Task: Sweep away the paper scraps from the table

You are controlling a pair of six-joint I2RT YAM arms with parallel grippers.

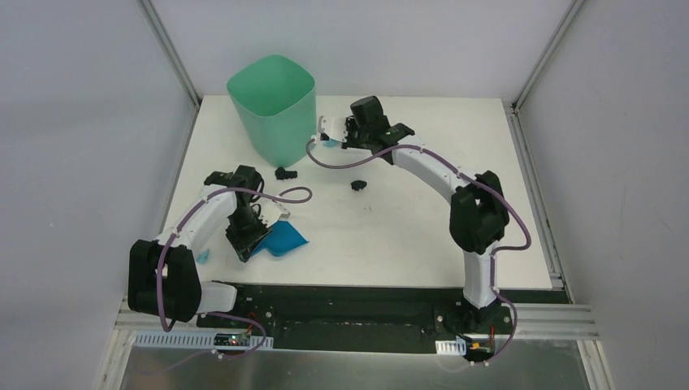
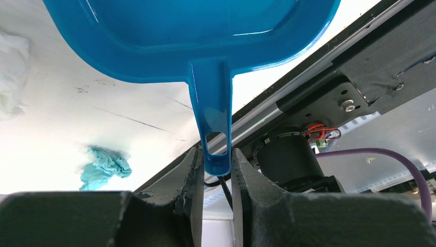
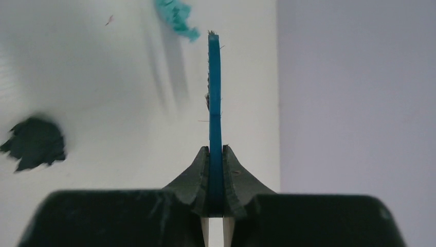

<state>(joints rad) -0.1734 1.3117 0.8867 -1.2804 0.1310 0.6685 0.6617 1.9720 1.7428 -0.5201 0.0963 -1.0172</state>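
Note:
On the white table (image 1: 406, 236) my left gripper (image 1: 246, 236) is shut on the handle (image 2: 216, 128) of the blue dustpan (image 1: 284, 240), whose pan (image 2: 195, 36) is held above the tabletop near the front edge. My right gripper (image 1: 331, 134) sits beside the bin and is shut on the blue hand brush (image 3: 214, 103), seen edge-on. Paper scraps lie loose. Two black ones (image 1: 285, 172) (image 1: 357, 185) are mid-table. A light blue one (image 2: 105, 167) and a white one (image 2: 10, 72) lie by the dustpan. Another light blue scrap (image 3: 177, 15) and a dark scrap (image 3: 36, 143) lie near the brush.
A mint-green bin (image 1: 272, 110) stands upright at the back left of the table, just left of my right gripper. The table's black front edge (image 1: 366, 292) runs close in front of the dustpan. Grey walls enclose the table on three sides.

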